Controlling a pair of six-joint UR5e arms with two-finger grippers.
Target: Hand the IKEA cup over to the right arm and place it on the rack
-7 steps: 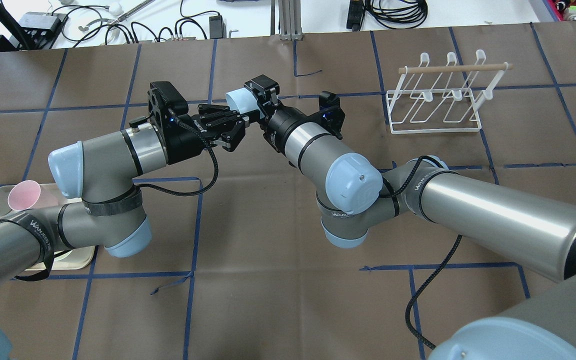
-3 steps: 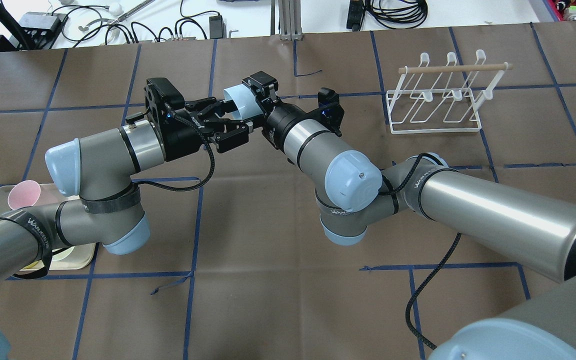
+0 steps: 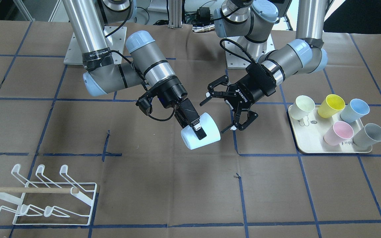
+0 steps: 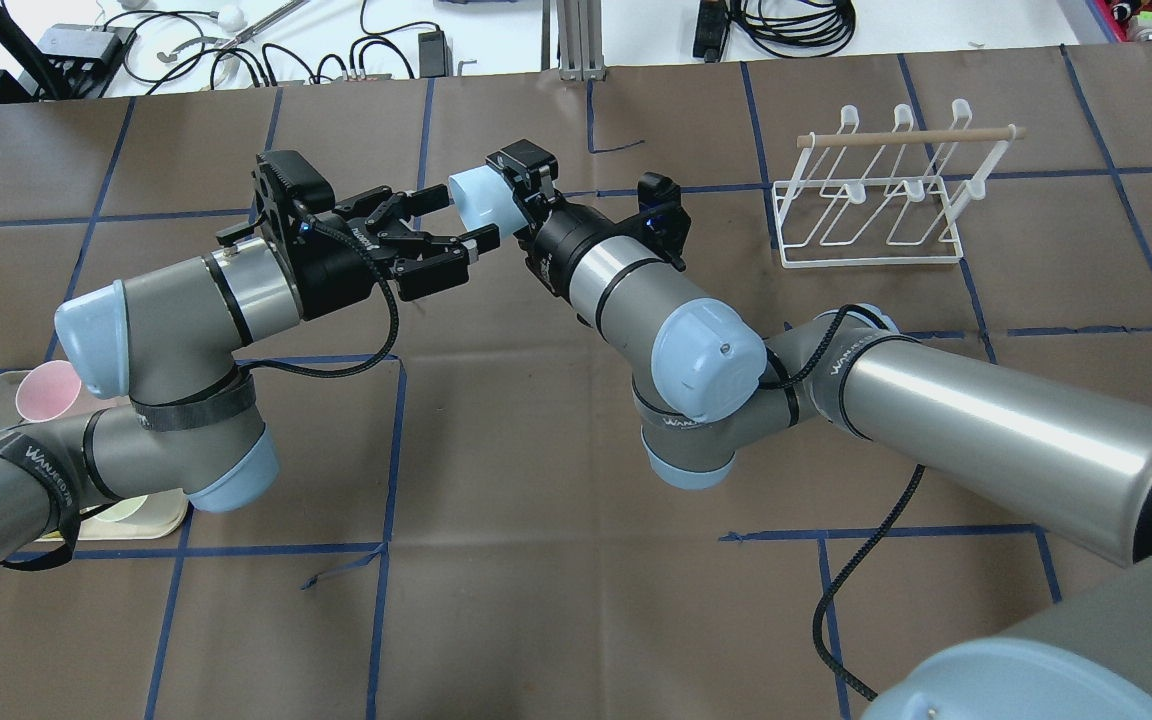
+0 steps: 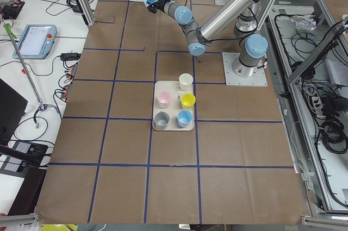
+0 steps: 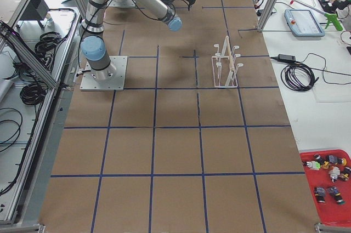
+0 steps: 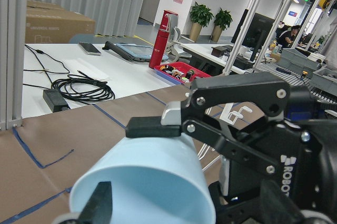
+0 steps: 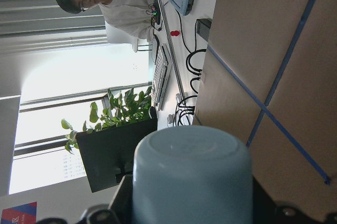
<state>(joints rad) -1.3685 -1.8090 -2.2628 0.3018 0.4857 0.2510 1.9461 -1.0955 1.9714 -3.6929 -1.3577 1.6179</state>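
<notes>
My right gripper [image 3: 198,130] clamps the pale blue cup [image 3: 210,132]; the left gripper [image 3: 214,114] gapes wide just beside it. I should pull clear of its 2 fingers before swinging to the rack [image 3: 28,189].

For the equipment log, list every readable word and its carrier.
"ROBOTIQ": black two-finger left gripper, on its body.
"WANJIE…", ending blurred: black band on silver-grey right arm.
Too small: print on cream flat tray and on brown cardboard box.
No text visible on the pale blue plastic cup in right gripper.

Brown table [image 3: 177,198], white rack [image 3: 28,189], cream tray [image 3: 312,142]
</notes>
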